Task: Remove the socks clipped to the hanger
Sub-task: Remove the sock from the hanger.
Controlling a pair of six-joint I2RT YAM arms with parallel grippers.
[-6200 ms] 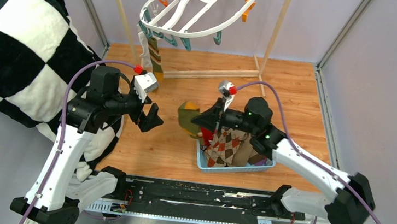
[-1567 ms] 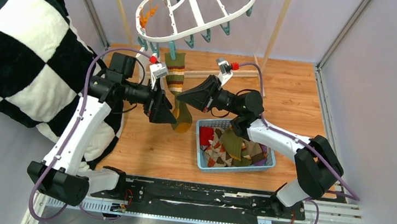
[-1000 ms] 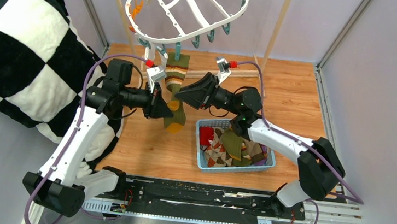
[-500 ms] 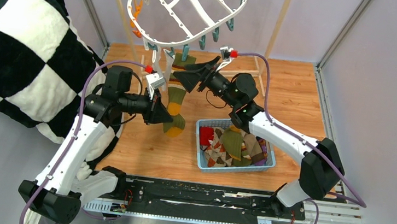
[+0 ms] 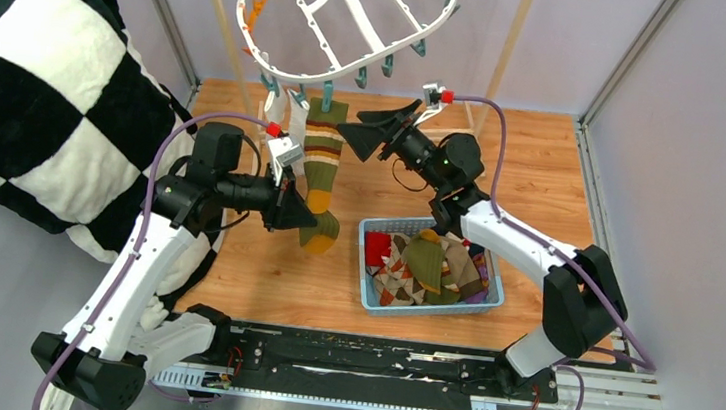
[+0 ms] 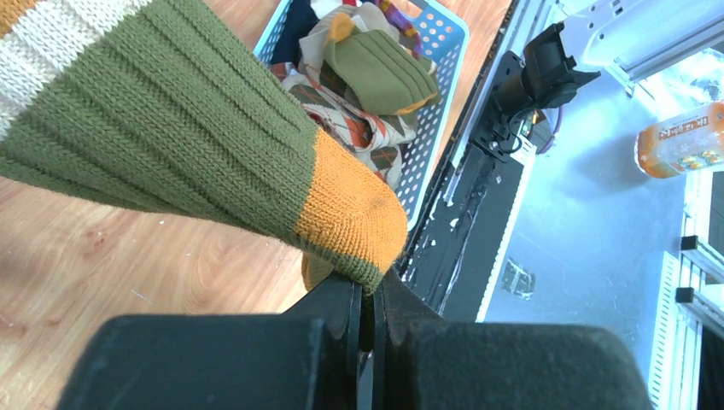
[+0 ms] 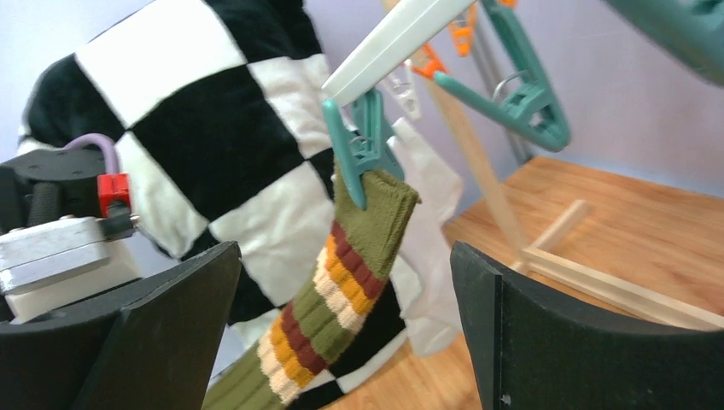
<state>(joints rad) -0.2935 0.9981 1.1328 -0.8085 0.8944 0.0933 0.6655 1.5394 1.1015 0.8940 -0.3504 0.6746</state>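
The white oval hanger (image 5: 346, 25) dangles from the wooden rack, with teal and orange clips round its rim. A teal clip (image 7: 362, 147) pinches the cuff of an olive sock (image 5: 323, 156) with red, orange and cream stripes. My left gripper (image 5: 305, 220) is shut on that sock's orange heel end (image 6: 350, 213), low and to the left. My right gripper (image 5: 349, 129) stands open just right of the sock's cuff (image 7: 371, 218), its fingers (image 7: 171, 333) on either side, apart from it. A white sock (image 7: 431, 213) hangs behind. More socks (image 5: 423, 266) lie in the blue basket (image 5: 434, 310).
The black-and-white checked blanket (image 5: 39, 83) fills the left side, behind my left arm. The light wooden rack's base bar (image 5: 396, 136) and uprights stand at the back. The blue basket (image 6: 431, 145) sits right of the hanging sock on the wooden floor.
My right gripper has opened wide and risen to the sock's cuff by the clip. The hanger has swung a little. The left gripper keeps its hold on the sock.
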